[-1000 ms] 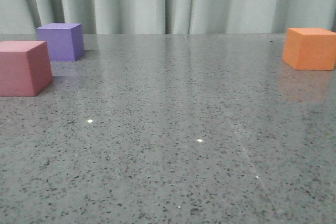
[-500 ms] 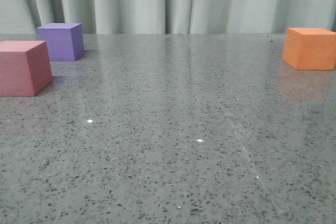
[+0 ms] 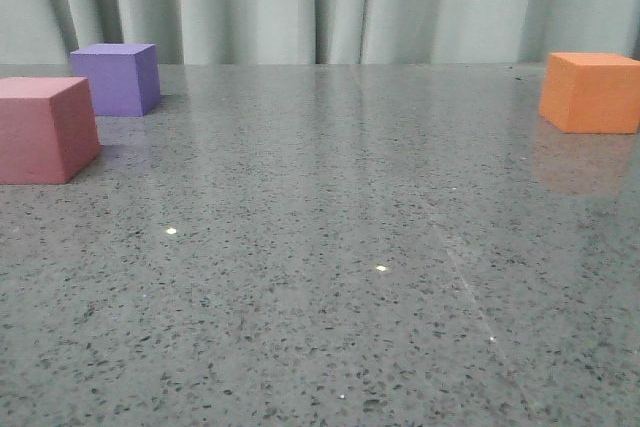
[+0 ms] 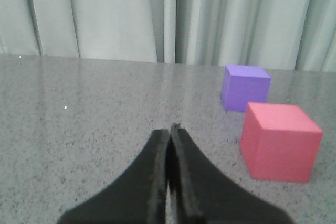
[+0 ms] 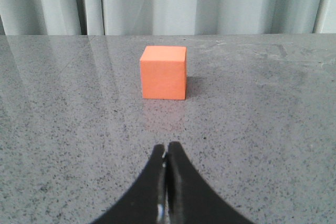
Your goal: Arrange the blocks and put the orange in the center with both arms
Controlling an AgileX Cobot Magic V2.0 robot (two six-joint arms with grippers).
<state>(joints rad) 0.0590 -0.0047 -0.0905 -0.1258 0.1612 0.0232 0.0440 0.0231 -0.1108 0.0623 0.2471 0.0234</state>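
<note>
My left gripper (image 4: 169, 129) and right gripper (image 5: 165, 150) both have their jaws pressed together, holding nothing.

Risks, as I judge them:
- Advancing on a cube with the jaws together would shove it across the polished stone table (image 3: 320, 247) instead of grasping it; I must spread them first.
- The pink-red cube (image 4: 281, 141) sits just beside the purple cube (image 4: 244, 87), off to one side of my left jaws; a wide approach could knock its neighbour.
- The orange cube (image 5: 164, 72) stands dead ahead of my right jaws, apart from them.

Count: three cubes, one of each colour; two grippers.
</note>
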